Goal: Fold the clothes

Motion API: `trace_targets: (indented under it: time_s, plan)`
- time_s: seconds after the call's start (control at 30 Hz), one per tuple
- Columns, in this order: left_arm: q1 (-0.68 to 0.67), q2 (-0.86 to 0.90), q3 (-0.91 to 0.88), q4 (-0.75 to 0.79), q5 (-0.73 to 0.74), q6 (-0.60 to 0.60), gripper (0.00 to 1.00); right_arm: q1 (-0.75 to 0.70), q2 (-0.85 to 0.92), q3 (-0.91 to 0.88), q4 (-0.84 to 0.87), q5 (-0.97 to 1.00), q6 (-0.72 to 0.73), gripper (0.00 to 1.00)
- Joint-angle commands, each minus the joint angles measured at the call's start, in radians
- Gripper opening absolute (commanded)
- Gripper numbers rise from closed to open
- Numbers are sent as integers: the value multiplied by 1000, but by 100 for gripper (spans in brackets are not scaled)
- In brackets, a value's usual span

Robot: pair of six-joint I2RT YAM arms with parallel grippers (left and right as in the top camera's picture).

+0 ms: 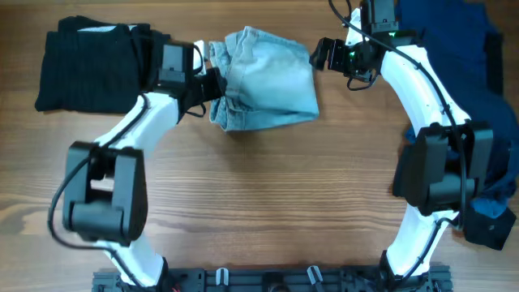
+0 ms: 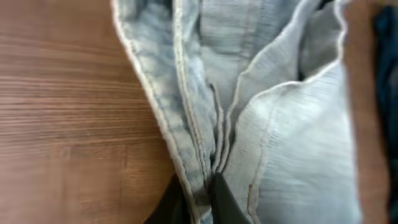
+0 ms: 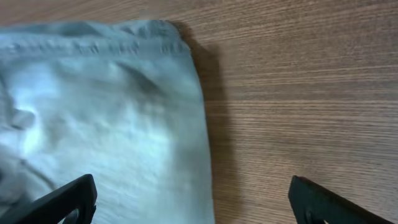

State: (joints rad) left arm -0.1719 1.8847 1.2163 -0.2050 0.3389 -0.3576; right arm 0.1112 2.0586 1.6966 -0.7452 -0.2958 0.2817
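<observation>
The pale blue denim shorts (image 1: 268,77) lie folded at the top centre of the table. My left gripper (image 1: 212,83) is shut on the shorts' left edge; in the left wrist view the dark fingers (image 2: 202,202) pinch a seamed fold of denim (image 2: 249,112). My right gripper (image 1: 322,53) is open and empty at the shorts' upper right corner. In the right wrist view its fingers (image 3: 193,202) are spread wide over the shorts' right edge (image 3: 106,112) and bare wood. A folded black garment (image 1: 89,65) lies at the top left.
A heap of dark navy clothes (image 1: 478,73) lies at the right edge behind the right arm, also glimpsed in the left wrist view (image 2: 385,68). The wooden table (image 1: 268,203) extends toward the front, with a black rail (image 1: 268,280) along the near edge.
</observation>
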Motion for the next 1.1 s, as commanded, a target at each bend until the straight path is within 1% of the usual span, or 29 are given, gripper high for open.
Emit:
trace_targets:
  time_s: [0.0,0.1,0.23,0.33,0.5,0.63,0.77,1.07]
  plan:
    - [60,-95,32,-29,-13,-23,4,-1,-34,-6,-1,-19,-20,100]
    - [101,-127,32,-29,-13,-48,4,-1,-34,-6,1,-19,-20,100]
    - [159,-161,32,39,-10,-70,4,-1,-34,-6,2,-19,-19,100]
    - [198,-175,34,130,-10,-82,4,-1,-34,-6,0,-20,-17,100]
    - [258,-176,34,285,-40,-151,4,-1,-34,-6,-1,-40,-18,100]
    - [311,-176,34,375,-53,-153,4,-1,-34,-6,-2,-46,-17,100]
    - [381,-176,34,384,-78,-153,4,-1,-34,-6,-8,-46,-18,100]
    - [573,-193,34,328,-74,-183,4,-1,-34,-6,-24,-46,-18,100]
